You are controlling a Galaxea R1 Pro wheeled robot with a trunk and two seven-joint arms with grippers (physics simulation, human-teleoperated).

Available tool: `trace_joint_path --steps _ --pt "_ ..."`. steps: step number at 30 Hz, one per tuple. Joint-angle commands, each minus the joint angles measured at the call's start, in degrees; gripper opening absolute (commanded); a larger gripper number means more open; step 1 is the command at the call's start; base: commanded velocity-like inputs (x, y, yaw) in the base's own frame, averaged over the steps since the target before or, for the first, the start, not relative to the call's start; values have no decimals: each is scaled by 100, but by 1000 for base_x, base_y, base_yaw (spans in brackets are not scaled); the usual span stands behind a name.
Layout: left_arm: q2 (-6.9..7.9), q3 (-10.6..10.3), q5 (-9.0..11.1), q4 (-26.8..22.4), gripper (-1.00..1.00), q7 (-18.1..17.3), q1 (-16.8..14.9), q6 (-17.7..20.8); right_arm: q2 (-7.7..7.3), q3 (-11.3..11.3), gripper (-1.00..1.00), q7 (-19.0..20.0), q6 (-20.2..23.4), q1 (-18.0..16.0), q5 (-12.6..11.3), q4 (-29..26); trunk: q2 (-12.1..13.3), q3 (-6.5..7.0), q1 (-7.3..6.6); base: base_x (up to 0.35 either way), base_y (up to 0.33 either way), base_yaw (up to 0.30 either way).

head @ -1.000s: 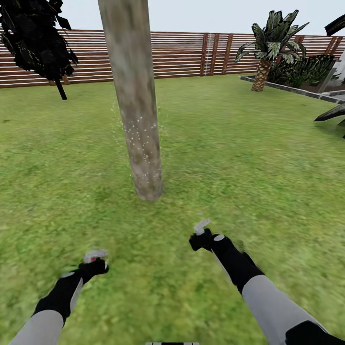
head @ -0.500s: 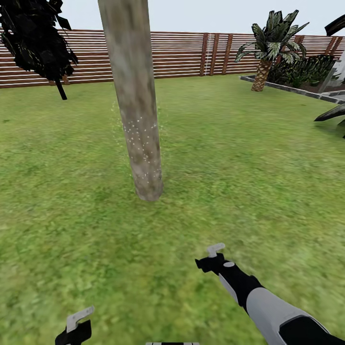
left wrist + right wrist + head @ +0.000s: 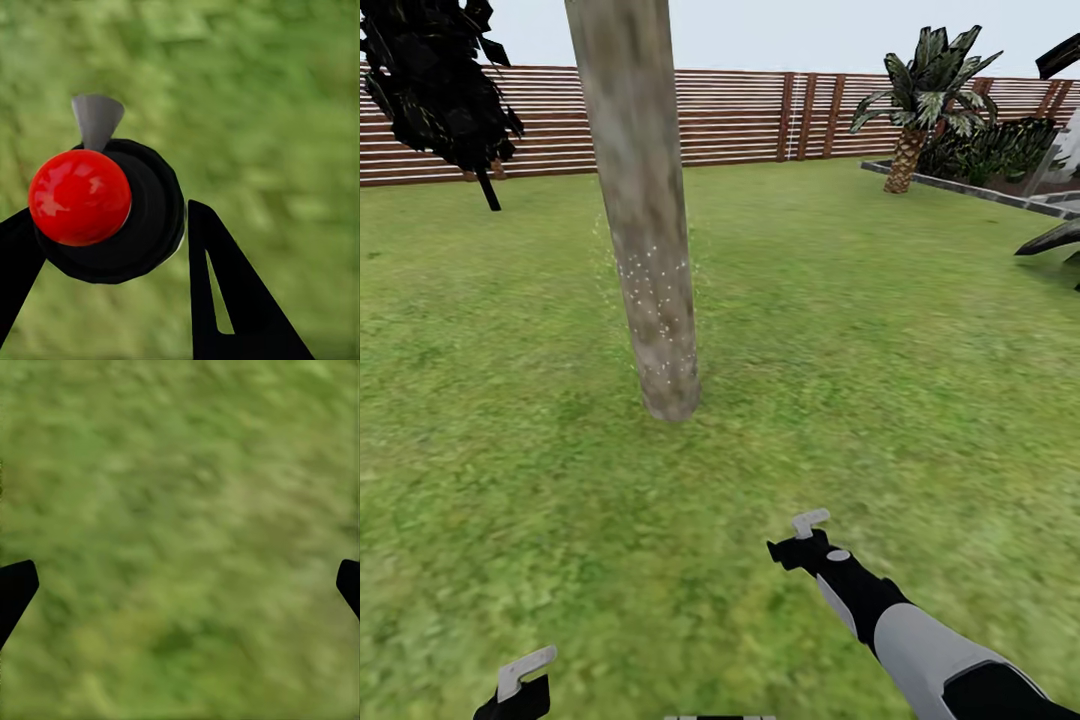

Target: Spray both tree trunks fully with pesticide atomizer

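left gripper [image 3: 112, 247] clamped on pesticide atomizer [image 3: 112, 210] — low over the lawn [image 3: 880, 330] | right gripper [image 3: 180, 585] spread, empty | tree trunk [image 3: 645, 230] ahead, speckled midway | nozzle is best raised and swept along bare bark

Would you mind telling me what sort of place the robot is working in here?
It looks like a fenced back garden, rendered in simulation. A green lawn covers the ground, a brown slatted wooden fence bounds the far side, and a thick pale tree trunk stands in the grass, with a short palm beyond.
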Motion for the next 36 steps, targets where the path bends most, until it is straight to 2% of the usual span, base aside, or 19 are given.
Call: trace_joint_path --steps 1,11,17,36 --pt "-3 34 -59 3 -100 5 -5 -20 -3 29 100 4 17 1 -46 -5 -1 5 -1 0 0 0" --pt "-3 27 -59 -37 -100 4 -5 -22 6 30 100 4 15 12 -47 1 -1 95 -1 0 0 0" --pt "-4 27 -59 -36 -100 4 -5 -20 19 30 100 5 15 13 -56 1 239 255 -133 0 0 35" --pt "-3 29 -59 -44 -100 12 -5 -20 42 39 100 12 15 109 -65 -8 1001 716 -550 0 0 202"
